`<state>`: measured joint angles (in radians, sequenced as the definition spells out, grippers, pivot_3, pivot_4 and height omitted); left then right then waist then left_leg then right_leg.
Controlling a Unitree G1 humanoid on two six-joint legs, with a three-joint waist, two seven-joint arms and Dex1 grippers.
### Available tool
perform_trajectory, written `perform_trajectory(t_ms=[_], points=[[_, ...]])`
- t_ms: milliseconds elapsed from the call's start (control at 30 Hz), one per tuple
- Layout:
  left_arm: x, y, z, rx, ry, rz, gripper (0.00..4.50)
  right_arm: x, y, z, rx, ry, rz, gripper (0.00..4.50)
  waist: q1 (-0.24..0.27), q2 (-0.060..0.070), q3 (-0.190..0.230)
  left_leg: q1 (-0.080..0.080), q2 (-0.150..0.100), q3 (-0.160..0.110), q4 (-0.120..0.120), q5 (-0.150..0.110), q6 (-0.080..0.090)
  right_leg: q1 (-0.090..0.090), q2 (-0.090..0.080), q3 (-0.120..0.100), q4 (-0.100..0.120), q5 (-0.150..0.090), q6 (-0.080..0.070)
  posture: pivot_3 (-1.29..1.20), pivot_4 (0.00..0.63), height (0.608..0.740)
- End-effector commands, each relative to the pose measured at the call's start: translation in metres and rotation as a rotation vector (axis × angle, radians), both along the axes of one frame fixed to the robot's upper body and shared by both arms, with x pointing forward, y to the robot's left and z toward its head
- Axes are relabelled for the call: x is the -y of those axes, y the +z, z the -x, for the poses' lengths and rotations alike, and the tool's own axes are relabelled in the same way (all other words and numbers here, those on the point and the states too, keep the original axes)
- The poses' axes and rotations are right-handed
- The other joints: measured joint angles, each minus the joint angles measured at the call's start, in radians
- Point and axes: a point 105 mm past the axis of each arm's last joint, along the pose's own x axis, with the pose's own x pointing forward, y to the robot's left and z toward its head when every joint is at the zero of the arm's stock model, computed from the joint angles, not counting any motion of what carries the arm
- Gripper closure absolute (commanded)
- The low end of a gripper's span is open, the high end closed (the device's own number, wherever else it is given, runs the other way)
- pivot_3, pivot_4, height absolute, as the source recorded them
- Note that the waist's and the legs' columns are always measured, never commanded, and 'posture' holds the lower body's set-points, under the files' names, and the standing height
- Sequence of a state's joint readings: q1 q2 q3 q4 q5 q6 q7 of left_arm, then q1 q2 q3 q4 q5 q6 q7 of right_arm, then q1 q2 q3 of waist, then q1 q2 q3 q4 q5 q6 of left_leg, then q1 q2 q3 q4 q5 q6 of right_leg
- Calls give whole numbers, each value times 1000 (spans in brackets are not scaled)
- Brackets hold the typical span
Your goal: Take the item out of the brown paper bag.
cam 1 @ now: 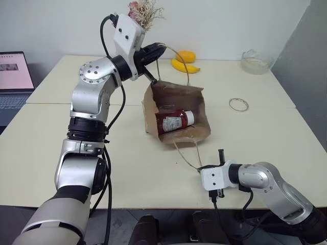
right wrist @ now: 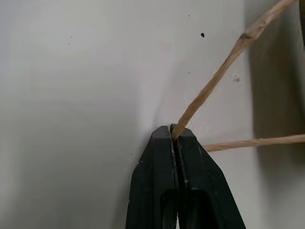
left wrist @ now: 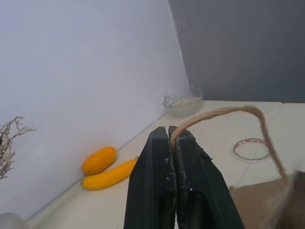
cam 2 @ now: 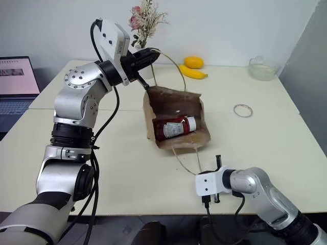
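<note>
A: What sits nearest the bottom of the frame in the head views?

B: The right gripper (cam 1: pixel 220 153), at the lower right, close to the near edge of the table (cam 1: pixel 265 132). Its two black fingers are pressed together on the near handle (cam 1: pixel 188 155) of the brown paper bag (cam 1: pixel 176 109). The right wrist view shows the twisted paper loop pinched between the fingertips (right wrist: pixel 164 143), with both strands running away over the pale tabletop.

A: And the bag itself?

B: Just past that gripper, at the centre of the frame. It lies with its mouth held open between the two handles, so the inside shows from above.

A: Where is the item?

B: The red bottle (cam 1: pixel 174 122) lies on its side inside the bag, white cap pointing toward the right of the frame and its dark-and-white label facing up.

A: The other arm?

B: The left gripper (cam 1: pixel 162 48) is higher, at the upper middle of the frame, above the bag's far edge. Its fingers are clamped on the far handle (cam 1: pixel 176 58), which arches from the fingertips down to the bag's rim. In the left wrist view the loop leaves the closed fingers (left wrist: pixel 152 167) and curves toward the brown paper.

A: Anything farther back?

B: A thin ring (cam 1: pixel 238 104) lies on the table to the right of the bag. Beyond it, along the wall, there is a banana (cam 1: pixel 185 66) touching an orange fruit (cam 1: pixel 186 55), a glass bowl (cam 1: pixel 255 62) at the upper right, and dried flowers (cam 1: pixel 145 13) behind the left arm. A laptop (cam 1: pixel 14 76) sits at the left edge.
</note>
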<state>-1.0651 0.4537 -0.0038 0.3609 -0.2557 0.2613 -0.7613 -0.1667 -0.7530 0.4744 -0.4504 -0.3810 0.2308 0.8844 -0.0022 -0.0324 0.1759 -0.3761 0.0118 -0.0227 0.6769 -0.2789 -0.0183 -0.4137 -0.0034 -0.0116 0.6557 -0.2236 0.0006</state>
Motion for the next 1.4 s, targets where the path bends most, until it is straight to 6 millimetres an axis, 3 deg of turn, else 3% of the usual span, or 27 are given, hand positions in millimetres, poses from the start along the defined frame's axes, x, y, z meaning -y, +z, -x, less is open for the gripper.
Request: perform_trajectory(t_ms=[33, 100, 200, 500, 567, 733, 967, 1100, 1300, 1400], points=[[6, 16, 15, 66, -65, 9, 4500, -5, -15, 6, -92, -25, -34, 4460, -2, 0, 0, 0, 0, 0, 0, 0, 0, 0, 0, 0, 0, 0, 0, 0, 150, 740], [9, 11, 19, 54, -96, -5, 4500, -11, -6, 4, -86, -28, -88, 4460, -6, 0, 0, 1, 0, 0, 0, 0, 0, 0, 0, 1, 1, 0, 0, 0, 150, 740], [14, 5, 24, 40, -133, -21, 4500, -18, 5, 3, -85, -32, -150, 3911, -9, 0, 0, 2, 0, 0, 0, 0, 0, 0, 0, 2, 2, 0, 0, 0, 150, 740], [19, -5, 35, 19, -178, -42, 4500, -20, 40, 13, -156, 21, -244, 815, -5, 0, 1, 0, 0, -1, 0, 0, 0, -1, 0, 1, 2, 0, 0, 0, 150, 740], [19, -5, 36, 17, -179, -41, 4500, -18, 44, 16, -178, 30, -249, 815, -5, 0, 1, 0, 0, -1, 0, 0, 0, -1, 0, 1, 2, 0, 0, 0, 150, 740], [21, -8, 40, 12, -197, -42, 4500, -4, 82, 31, -279, 80, -311, 815, -4, 0, 2, 0, 1, -1, 0, 0, 0, -1, 0, 1, 2, 0, 0, 0, 150, 740], [25, -11, 44, 10, -223, -49, 4500, 15, 99, 31, -345, 35, -313, 815, -2, 0, 2, -1, 0, -1, 0, 0, 0, -2, 0, 0, 1, 0, 0, 0, 150, 740], [25, -6, 46, 26, -238, -25, 4500, -6, 119, 8, -243, 27, -412, 815, -7, 0, 2, -1, 0, -1, 0, 0, 0, -2, 0, 1, 1, 0, 0, 0, 150, 740], [22, -3, 49, 26, -262, -14, 4500, -63, 129, -42, -52, 52, -470, 815, -15, 1, 2, -5, 1, -1, 0, 0, 0, -8, 1, 2, 4, 0, -1, 0, 150, 740], [21, -2, 51, 32, -267, -11, 4500, -78, 121, -69, 37, 39, -398, 226, -15, 1, 3, -6, 1, -1, 0, 0, 0, -9, 0, 2, 4, 0, -1, 0, 150, 740]])
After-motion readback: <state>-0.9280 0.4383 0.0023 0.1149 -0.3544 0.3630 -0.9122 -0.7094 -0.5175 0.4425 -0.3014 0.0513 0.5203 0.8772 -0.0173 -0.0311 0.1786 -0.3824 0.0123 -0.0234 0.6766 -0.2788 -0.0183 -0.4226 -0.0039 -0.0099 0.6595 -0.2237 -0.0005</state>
